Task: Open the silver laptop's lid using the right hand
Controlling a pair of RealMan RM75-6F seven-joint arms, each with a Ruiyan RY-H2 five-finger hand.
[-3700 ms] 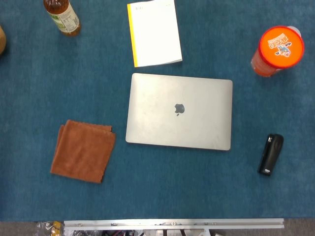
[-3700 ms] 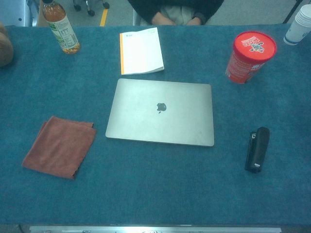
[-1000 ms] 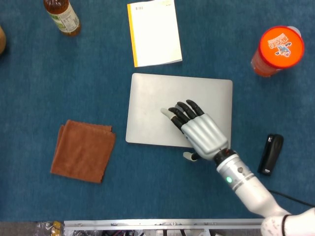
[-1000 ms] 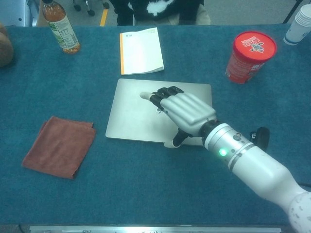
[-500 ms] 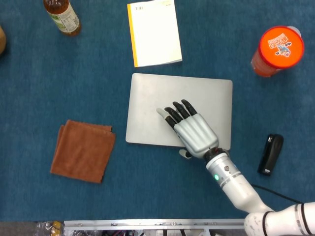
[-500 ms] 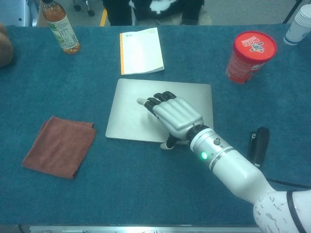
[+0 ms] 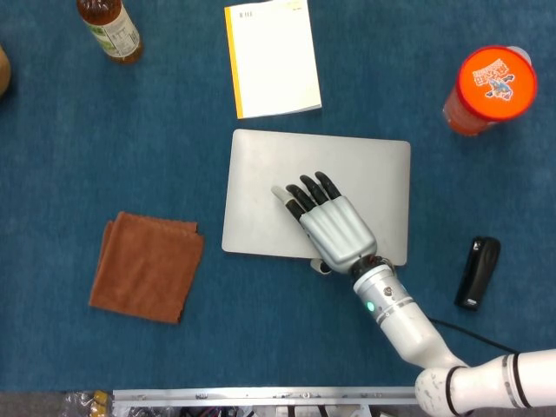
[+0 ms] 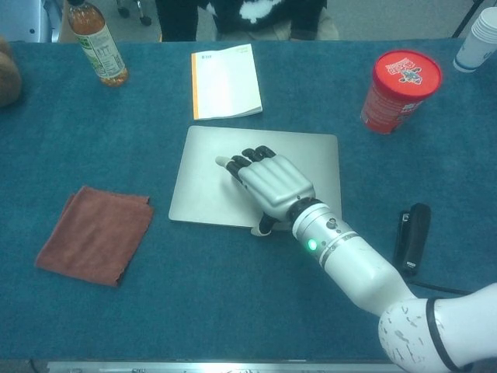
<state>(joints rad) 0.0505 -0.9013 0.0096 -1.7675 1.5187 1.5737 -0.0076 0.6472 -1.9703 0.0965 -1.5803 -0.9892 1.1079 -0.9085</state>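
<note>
The silver laptop (image 7: 261, 182) (image 8: 210, 179) lies closed and flat in the middle of the blue table. My right hand (image 7: 330, 228) (image 8: 268, 185) lies palm down over the lid's near middle, fingers stretched out toward the far left. Its thumb hooks down at the lid's near edge. The hand holds nothing. The lid shows no gap. My left hand is in neither view.
A white booklet (image 7: 271, 57) with a yellow spine lies just behind the laptop. An orange-lidded canister (image 7: 491, 87) stands at the far right, a black stapler (image 7: 478, 272) near right, a brown cloth (image 7: 146, 265) near left, a bottle (image 7: 109, 29) far left.
My right hand came in from the near right, settled on the lid, then slid slightly left and farther away, bringing the thumb to the laptop's front edge. The lid stays closed.
</note>
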